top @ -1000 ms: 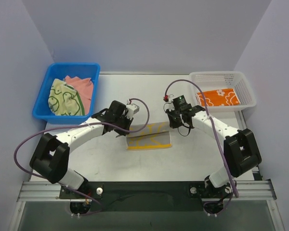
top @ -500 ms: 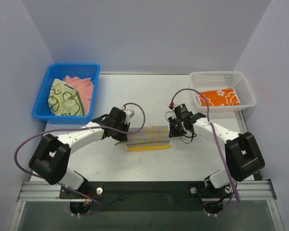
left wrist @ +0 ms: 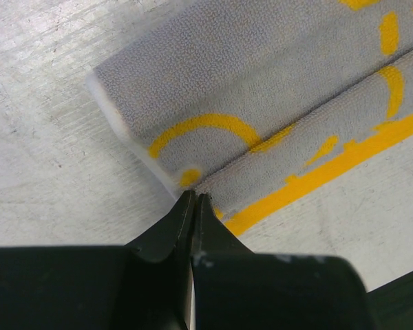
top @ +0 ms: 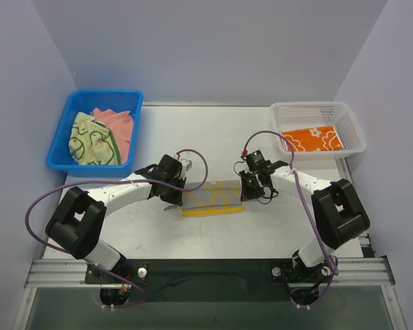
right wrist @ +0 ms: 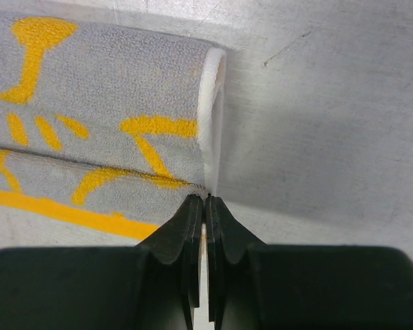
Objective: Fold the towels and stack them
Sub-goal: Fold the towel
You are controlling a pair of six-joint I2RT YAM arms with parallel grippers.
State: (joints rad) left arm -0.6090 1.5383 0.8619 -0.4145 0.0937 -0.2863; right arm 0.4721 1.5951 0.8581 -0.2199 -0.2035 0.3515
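Observation:
The yellow duck-print towel (top: pixel 213 198) lies at the table's middle, folded into a narrow strip with its pale underside up. In the left wrist view the towel (left wrist: pixel 261 103) shows its folded edge meeting my fingertips. My left gripper (top: pixel 181 198) is shut on the towel's left corner (left wrist: pixel 193 180). My right gripper (top: pixel 244 195) is shut on its right corner (right wrist: pixel 205 187), low at the table. The pale green towel (top: pixel 89 141) and the salmon-pink towel (top: pixel 120 124) lie in the blue bin. The orange flowered towel (top: pixel 313 139) lies flat in the white basket.
The blue bin (top: pixel 58 148) stands at the back left and the white basket (top: pixel 352 124) at the back right. Purple cables loop over both arms. The walls close in on both sides.
Both grippers have moved toward the near edge and down, carrying the towel's far edge over itself. The towel has become a narrower folded strip.

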